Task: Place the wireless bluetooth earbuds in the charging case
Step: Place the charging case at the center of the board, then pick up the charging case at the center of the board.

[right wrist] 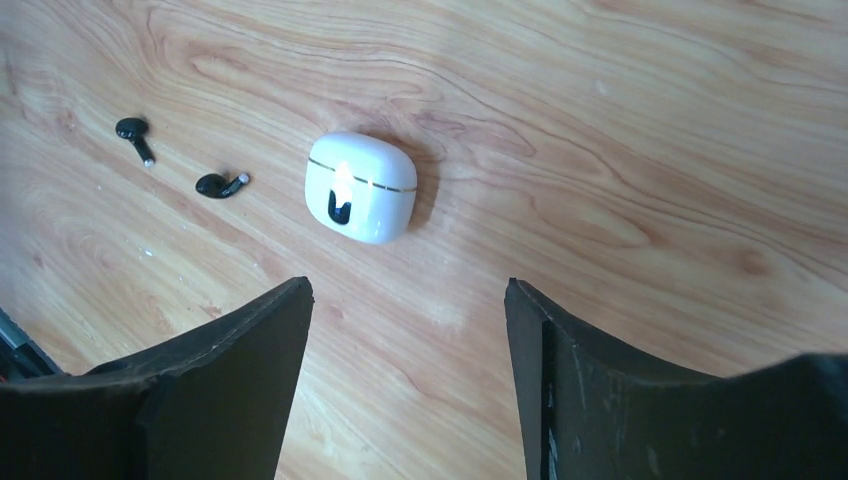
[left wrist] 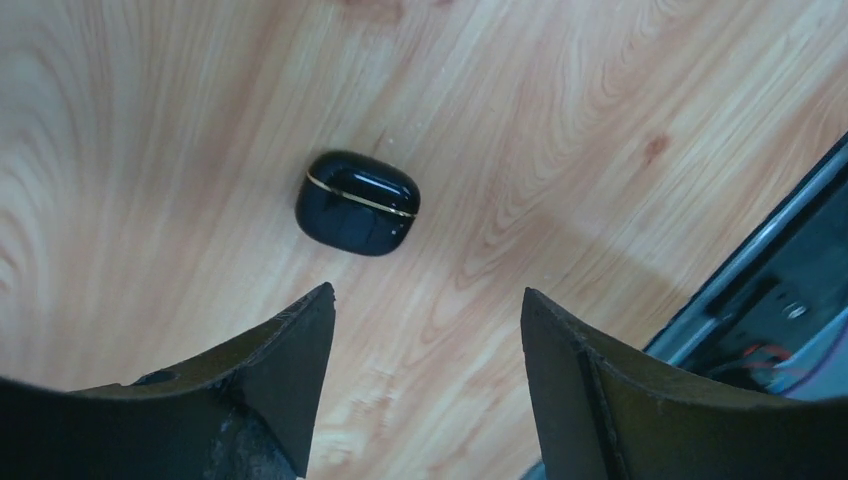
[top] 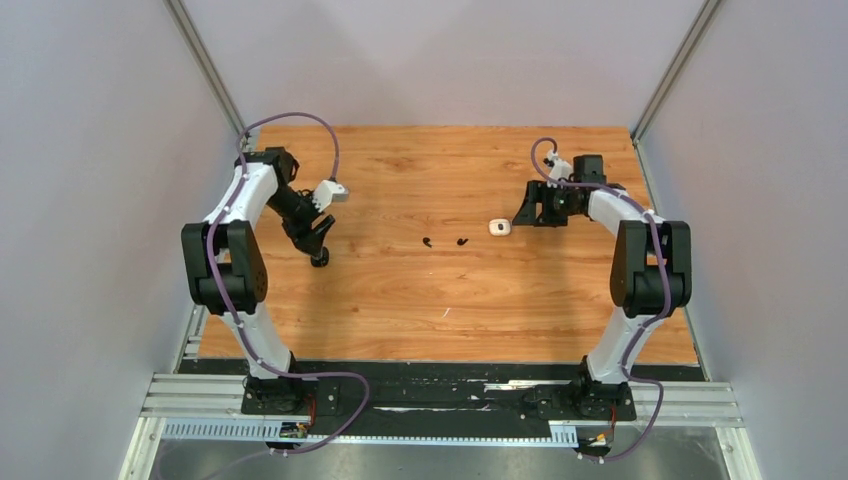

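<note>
Two tiny black earbuds [top: 428, 242] [top: 461, 242] lie loose on the wooden table's middle; they also show in the right wrist view [right wrist: 133, 130] [right wrist: 220, 184]. A white pebble-like case [top: 499, 227] lies shut just right of them, a gold seam round it [right wrist: 360, 187]. A black case [top: 320, 260] with a gold seam lies shut at the left [left wrist: 357, 203]. My left gripper [top: 318, 243] [left wrist: 428, 295] is open and empty, just short of the black case. My right gripper [top: 525, 212] [right wrist: 408, 285] is open and empty, just short of the white case.
Grey walls close in the table [top: 420, 160] on the left, back and right. A metal rail with cables [top: 440, 400] runs along the near edge by the arm bases. The table's edge and frame [left wrist: 760, 290] show at the right of the left wrist view.
</note>
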